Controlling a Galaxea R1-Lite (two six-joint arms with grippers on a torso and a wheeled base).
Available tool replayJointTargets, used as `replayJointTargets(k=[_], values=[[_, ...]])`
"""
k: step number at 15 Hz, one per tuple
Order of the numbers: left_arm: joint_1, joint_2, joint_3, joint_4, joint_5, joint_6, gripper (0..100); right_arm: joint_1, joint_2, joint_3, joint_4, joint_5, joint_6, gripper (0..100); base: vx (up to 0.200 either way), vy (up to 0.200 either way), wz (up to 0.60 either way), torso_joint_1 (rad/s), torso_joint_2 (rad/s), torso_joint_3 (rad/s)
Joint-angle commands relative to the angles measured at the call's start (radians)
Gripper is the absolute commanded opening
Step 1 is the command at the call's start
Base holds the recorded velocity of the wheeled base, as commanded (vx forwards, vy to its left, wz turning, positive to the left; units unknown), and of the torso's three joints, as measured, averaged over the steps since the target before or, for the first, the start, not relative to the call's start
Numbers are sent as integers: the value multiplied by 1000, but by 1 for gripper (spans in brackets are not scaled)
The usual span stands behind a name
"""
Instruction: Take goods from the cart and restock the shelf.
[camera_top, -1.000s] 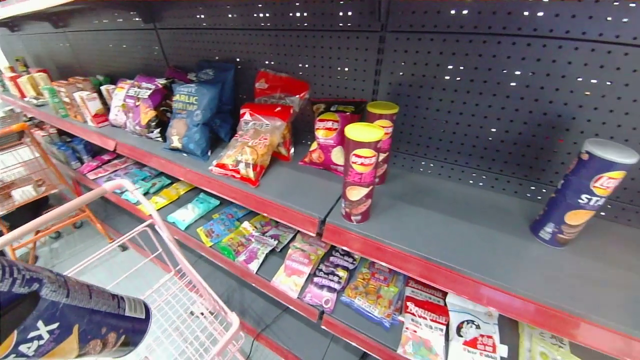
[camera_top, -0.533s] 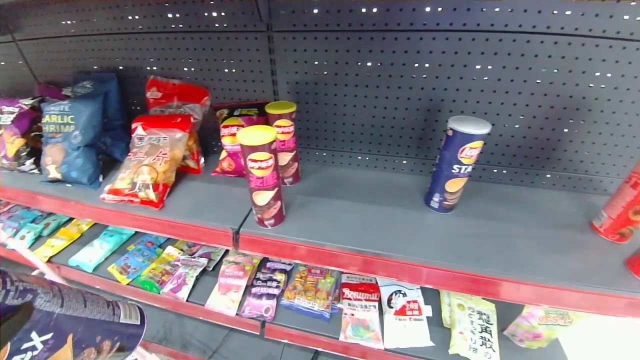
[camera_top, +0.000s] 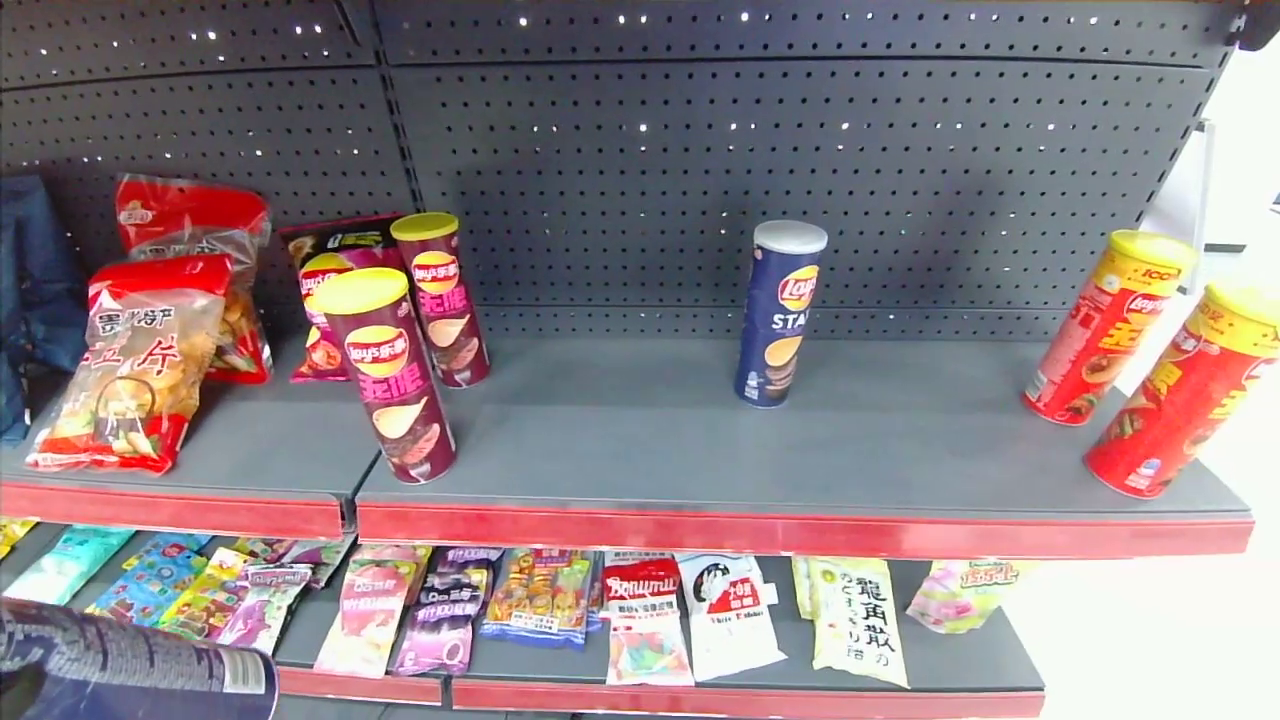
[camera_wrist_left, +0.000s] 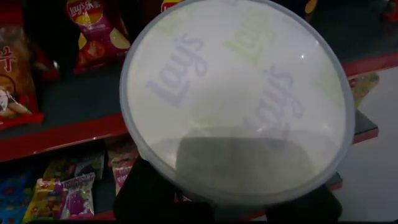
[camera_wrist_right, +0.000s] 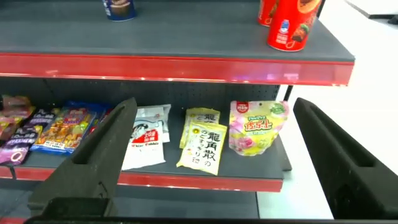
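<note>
1 held can (camera_top: 130, 670): dark blue chips tube with small white print and a barcode panel, lying on its side at lower-left corner of head view, below and in front of the shelf (camera_top: 700, 460). The left wrist view looks onto its translucent plastic lid, w/ faint logo marks on it.
L gripper (camera_wrist_left: 227, 199): clamped on held can; dark fingers (camera_wrist_left: 149, 199) grip the tube behind the lid.
Shelf, left part: red bags (camera_top: 135, 360) leaning back; beside them two maroon cans (camera_top: 390, 375), yellow lids, upright, one at the front edge and one behind it.
Shelf, middle: one blue can (camera_top: 780, 315), grey lid, upright near back panel, same kind as held can.
Shelf, right end: two red cans (camera_top: 1110, 325), yellow lids, upright, close together.
Lower shelf (camera_top: 930, 650): row of flat packets (camera_top: 640, 620).
R gripper (camera_wrist_right: 216, 109): fingers wide apart, nothing between; low, facing lower shelf.
Change vs 1 s ago: head cam has swung right along shelf; goods unmoved. Red cans now in frame. Held can still in L grip, same corner.
</note>
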Motion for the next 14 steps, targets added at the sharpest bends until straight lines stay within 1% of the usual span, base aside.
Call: replayJointTargets(k=[1, 2, 3, 4, 5, 6, 7, 8, 9, 10, 13, 14], values=[[0, -87, 0, 39, -1, 0, 0, 0, 4, -17, -3, 6, -11, 100, 0, 0, 0, 0, 0, 0], [0, -95, 0, 42, -1, 0, 0, 6, 139, -187, 13, 37, -8, 100, 0, 0, 0, 0, 0, 0], [0, -101, 0, 42, -1, 0, 0, 10, 357, -360, 17, 46, 35, 100, 0, 0, 0, 0, 0, 0], [0, -101, 0, 44, -1, 0, 0, 25, 453, -439, 17, 91, 29, 100, 0, 0, 0, 0, 0, 0], [0, -83, 0, 42, 1, 9, 0, 66, 539, -469, 13, 181, -104, 100, 0, 0, 0, 0, 0, 0], [0, -77, 1, 42, 2, 17, 0, 72, 571, -475, 8, 187, -138, 100, 0, 0, 0, 0, 0, 0], [0, -66, -2, 42, 2, 29, 0, 95, 751, -543, -41, 190, -130, 100, 0, 0, 0, 0, 0, 0], [-1, -54, -3, 41, 1, 34, 0, 126, 837, -578, -79, 195, -116, 100, 0, 0, 0, 0, 0, 0], [-1, -46, -11, 42, -8, 40, 0, 250, 932, -597, -125, 197, -115, 100, 0, 0, 0, 0, 0, 0], [-3, -35, -20, 42, -10, 40, 0, 333, 1001, -589, -155, 184, -112, 100, 0, 0, 0, 0, 0, 0], [-3, 6, -31, 39, -2, 41, 0, 342, 1306, -610, -431, 177, -107, 100, 0, 0, 0, 0, 0, 0], [-1, 11, -30, 41, -2, 43, 0, 341, 1391, -627, -498, 177, -106, 100, 0, 0, 0, 0, 0, 0]])
